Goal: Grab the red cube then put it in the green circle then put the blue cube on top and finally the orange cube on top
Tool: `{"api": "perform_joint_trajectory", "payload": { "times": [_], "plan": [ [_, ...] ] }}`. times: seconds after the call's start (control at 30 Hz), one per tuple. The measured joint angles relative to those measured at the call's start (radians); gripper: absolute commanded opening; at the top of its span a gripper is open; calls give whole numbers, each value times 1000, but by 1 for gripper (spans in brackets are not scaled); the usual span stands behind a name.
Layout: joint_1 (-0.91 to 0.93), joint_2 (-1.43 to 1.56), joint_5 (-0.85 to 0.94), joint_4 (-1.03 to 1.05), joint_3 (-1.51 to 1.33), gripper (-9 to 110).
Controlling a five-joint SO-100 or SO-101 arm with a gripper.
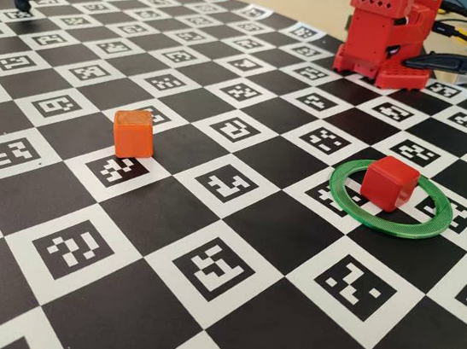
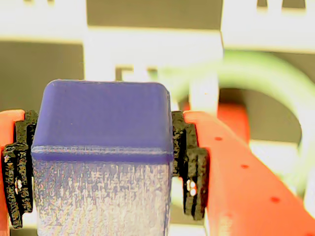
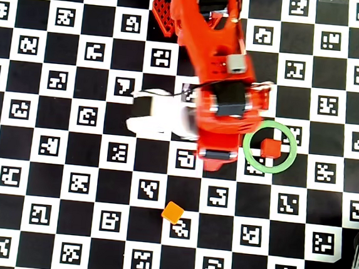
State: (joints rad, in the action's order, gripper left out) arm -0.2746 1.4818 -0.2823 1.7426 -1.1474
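1. Board (image 1: pixel 196 325): checkered surface bearing everything.
2. Ring (image 1: pixel 343 203): near the right edge in the fixed view; holds red cube (image 1: pixel 389 180). First step done.
3. My gripper (image 2: pixel 102 162): clenched on blue cube (image 2: pixel 103 128), raised beside the ring; stacking pending.
4. Orange cube (image 1: pixel 133 134): mid-board, untouched; goes last.

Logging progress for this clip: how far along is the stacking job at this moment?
Done: the small red plastic cube sits inside the thin flat green ring. In hand: the gripper is shut on the deep-blue plastic cube, seen in the wrist view, not yet stacked. Left: the bright orange plastic cube stands untouched on the checkered board.
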Motion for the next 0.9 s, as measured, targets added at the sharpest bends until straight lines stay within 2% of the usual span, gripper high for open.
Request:
{"api": "perform_joint_trajectory", "payload": {
  "times": [0.37,0.9],
  "plan": [
    [-209,-49,-210,-25,0,4],
    [-313,-308,-350,-66,213,4]
  ]
}}
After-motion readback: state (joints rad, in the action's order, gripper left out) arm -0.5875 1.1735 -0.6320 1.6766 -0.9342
